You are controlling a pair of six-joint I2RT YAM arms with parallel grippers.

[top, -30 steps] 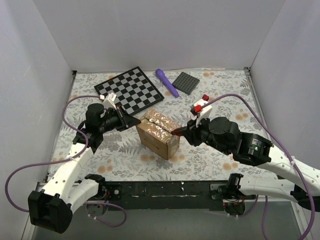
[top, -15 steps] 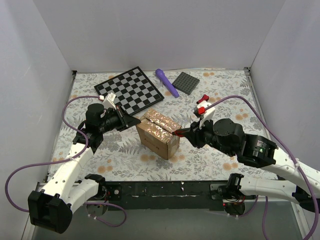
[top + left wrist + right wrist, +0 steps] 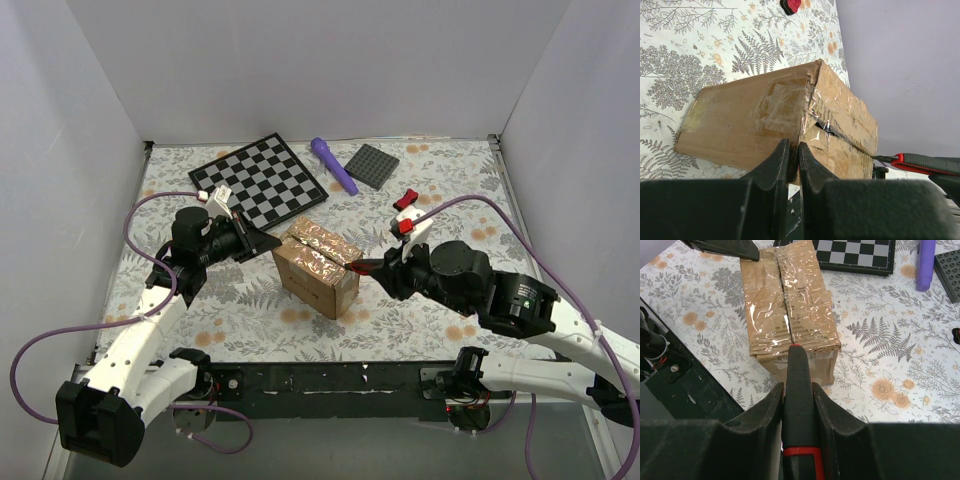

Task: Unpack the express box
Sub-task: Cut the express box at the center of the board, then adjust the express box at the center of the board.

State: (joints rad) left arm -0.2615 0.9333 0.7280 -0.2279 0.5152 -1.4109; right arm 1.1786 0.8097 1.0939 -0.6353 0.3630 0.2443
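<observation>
Right end effector (image 3: pixel 798 388) clamps a cutter (image 3: pixel 799 365), its tip at the taped seam of the box (image 3: pixel 765 300); left end effector (image 3: pixel 793 146) grips the box edge.

express box (image 3: pixel 790 305): was plain brown cardboard, shiny tan tape (image 3: pixel 802 285) over its top, just ahead of the right gripper (image 3: pixel 798 390).
cutter (image 3: pixel 798 365): was black with a red band, between that gripper's black fingers.
table cover (image 3: pixel 250 310): was white with grey ferns and orange flowers.
board (image 3: pixel 260 180): was black-and-white chequered, beyond the black left gripper (image 3: pixel 270 243).
cylinder (image 3: pixel 333 165): was purple.
plate (image 3: pixel 371 165): was dark grey.
</observation>
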